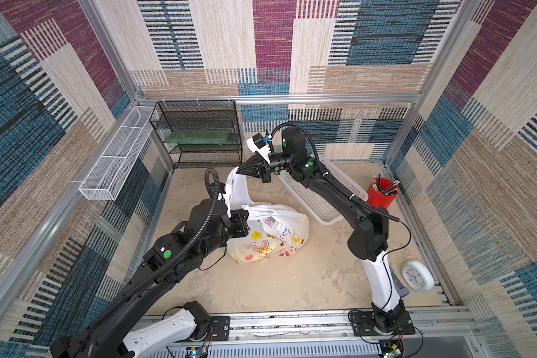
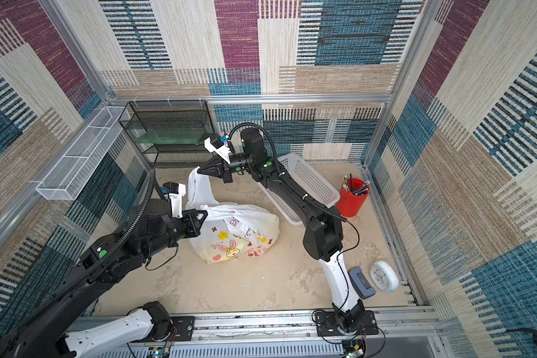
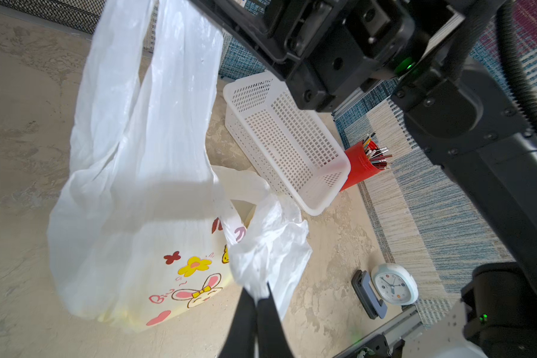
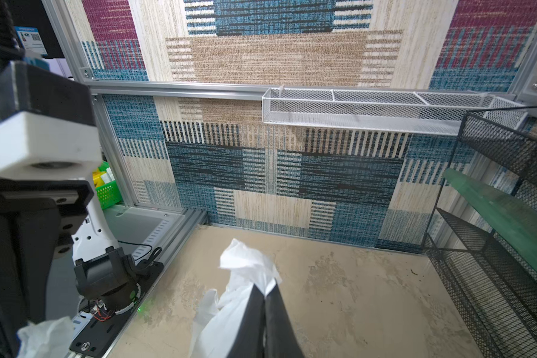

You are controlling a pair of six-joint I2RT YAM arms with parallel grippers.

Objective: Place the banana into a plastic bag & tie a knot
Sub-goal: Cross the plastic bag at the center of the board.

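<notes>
My left claw [image 3: 259, 299] pinches one handle of the plastic bag [image 1: 270, 245]; my right claw [image 4: 265, 289] pinches the other, raised higher.

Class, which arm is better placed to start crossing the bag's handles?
Probably right: the right gripper holds its handle raised, free to swing over the one the left gripper holds a little lower.

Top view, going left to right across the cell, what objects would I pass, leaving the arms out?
white wire tray → black mesh shelf → plastic bag → white perforated basket → red pencil cup → white clock
</notes>
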